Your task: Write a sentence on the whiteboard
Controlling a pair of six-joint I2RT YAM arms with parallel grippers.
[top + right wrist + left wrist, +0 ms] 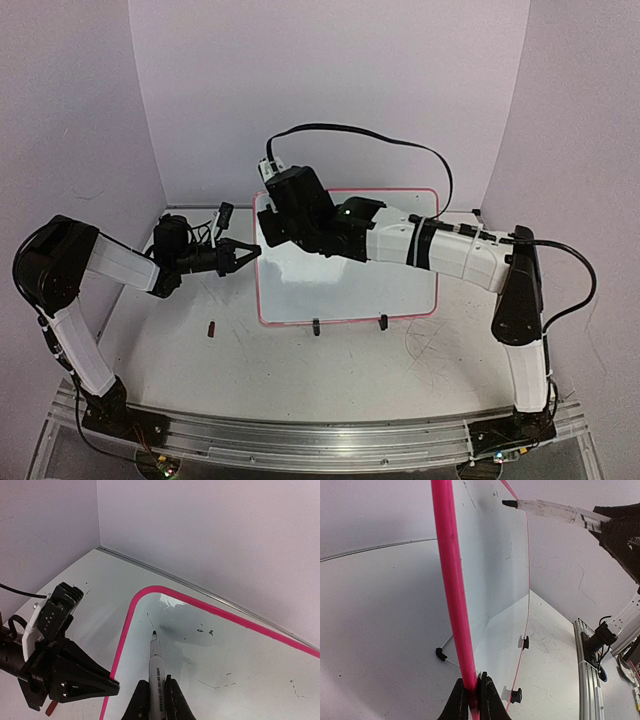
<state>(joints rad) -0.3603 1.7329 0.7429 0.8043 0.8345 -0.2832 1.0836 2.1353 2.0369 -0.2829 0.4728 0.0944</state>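
The whiteboard (pixel 340 290) with its pink frame stands in the middle of the table. My left gripper (pixel 252 250) is shut on the frame's left edge (pixel 451 580), the pink rim pinched between the jaws (pixel 476 679). My right gripper (pixel 158 682) is shut on a white marker (pixel 156 667) over the board's top left corner. The black tip (pixel 154 632) points at the glossy surface; I cannot tell whether it touches. No sentence shows on the board, only a short thin black stroke (pixel 150 620) just beyond the tip and a few faint specks.
A small dark red cap (pixel 212 328) lies on the table left of the board. Two black clip feet (pixel 316 325) (pixel 382 321) sit on the board's near edge. Lilac walls close in the back and sides. An aluminium rail (pixel 320 440) runs along the front.
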